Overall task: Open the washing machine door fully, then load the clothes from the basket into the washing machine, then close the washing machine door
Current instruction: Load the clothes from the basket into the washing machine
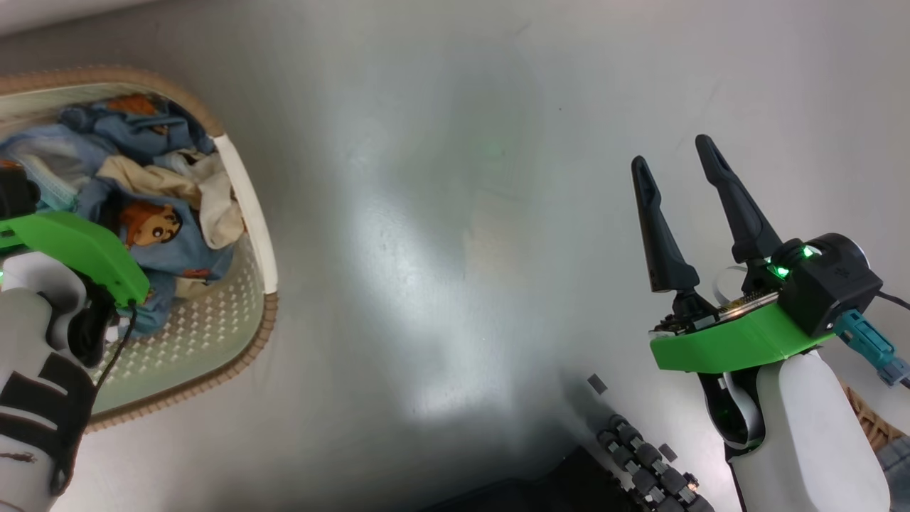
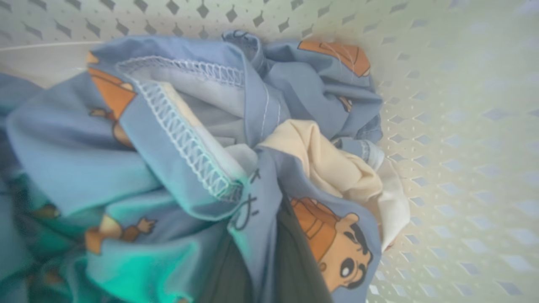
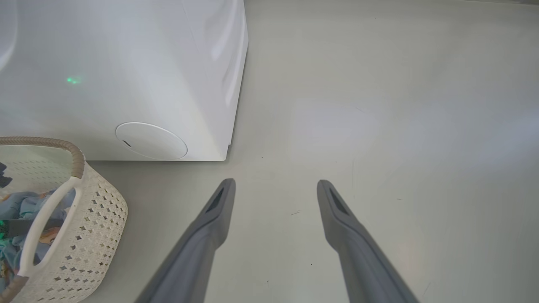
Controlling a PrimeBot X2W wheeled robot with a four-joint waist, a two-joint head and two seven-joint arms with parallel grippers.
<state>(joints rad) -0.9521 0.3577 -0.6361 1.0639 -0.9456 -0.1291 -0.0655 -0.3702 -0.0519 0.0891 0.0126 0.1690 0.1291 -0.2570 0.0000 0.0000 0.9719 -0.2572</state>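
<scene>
Clothes [image 1: 158, 213] in cream perforated basket [image 1: 213, 321]

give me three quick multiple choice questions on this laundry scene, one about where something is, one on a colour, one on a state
1. Where do the clothes lie? A draped over the right arm; B in the basket; C on top of the washer.
2. What colour is the bracket behind the right claw? A red; B yellow; C green.
3. How does the right claw stand? A open, holding nothing; B shut on cloth; C shut on a handle.
Answers: 1 B, the blue printed bundle sits inside the perforated walls. 2 C, it is bright green in the head view. 3 A, its two fingers are spread apart over bare floor.
</scene>
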